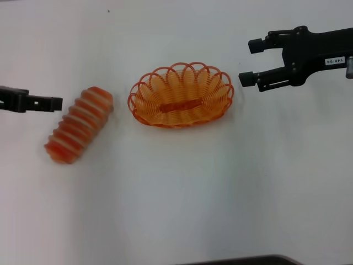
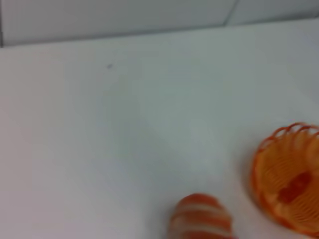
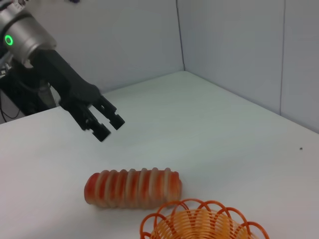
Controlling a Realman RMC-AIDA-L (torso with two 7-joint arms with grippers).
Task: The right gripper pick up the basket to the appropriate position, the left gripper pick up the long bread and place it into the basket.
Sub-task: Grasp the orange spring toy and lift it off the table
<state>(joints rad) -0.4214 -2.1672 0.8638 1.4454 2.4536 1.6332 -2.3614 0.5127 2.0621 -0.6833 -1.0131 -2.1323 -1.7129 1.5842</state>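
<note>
The orange openwork basket (image 1: pixel 182 96) stands on the white table in the middle of the head view, empty. The long bread (image 1: pixel 80 124), orange-red with cream stripes, lies slanted to the basket's left, a little apart from it. My right gripper (image 1: pixel 251 62), on the arm with the white label, hovers just right of the basket's rim, open and empty. My left gripper (image 1: pixel 55 103) is at the left edge, just left of the bread's far end, and is empty. The right wrist view shows it (image 3: pixel 109 128) open beyond the bread (image 3: pixel 132 186) and the basket's rim (image 3: pixel 199 221).
The left wrist view shows one end of the bread (image 2: pixel 201 219) and part of the basket (image 2: pixel 291 179) on the white table (image 2: pixel 124 139). Grey walls (image 3: pixel 224 45) stand behind the table. A dark object (image 1: pixel 242 260) shows at the near edge of the head view.
</note>
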